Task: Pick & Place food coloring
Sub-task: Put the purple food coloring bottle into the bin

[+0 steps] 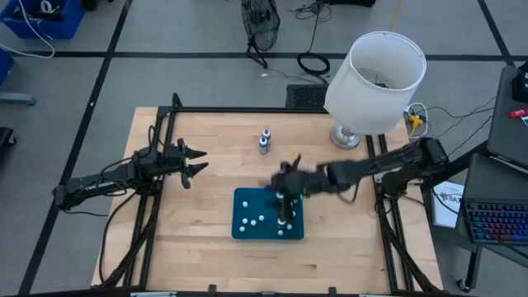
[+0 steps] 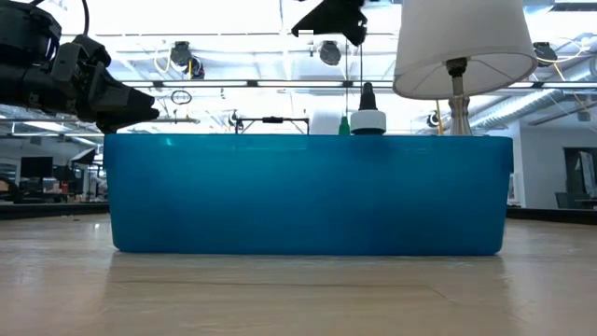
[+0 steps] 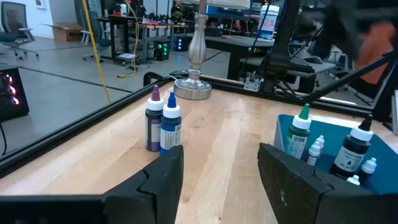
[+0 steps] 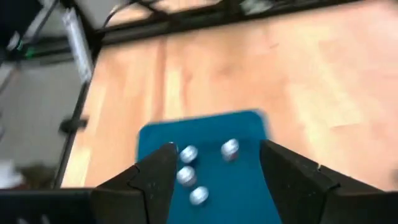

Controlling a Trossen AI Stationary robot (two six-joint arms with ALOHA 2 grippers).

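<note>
The food coloring shows as small white caps [image 4: 188, 153] lying in the teal tray [image 1: 247, 198] at the table's middle near side. Taller bottles also stand in the tray: one green-tipped [image 3: 300, 129] and one black [image 3: 353, 149]. A purple bottle [image 3: 153, 119] and a blue bottle [image 3: 170, 126] stand upright on the wood beyond the tray, seen from above as a pair [image 1: 265, 141]. My right gripper [image 4: 214, 169] hangs open over the tray, its fingers slanting well off straight down, with nothing between them. My left gripper [image 1: 198, 162] waits open above the table's left side.
A lamp with a white shade [image 1: 377, 81] and a metal foot [image 3: 193, 87] stands at the far right corner. Black frame rails [image 1: 247, 110] run along the table's edges. Bare wood lies left of the tray and along the near edge [image 1: 198, 247].
</note>
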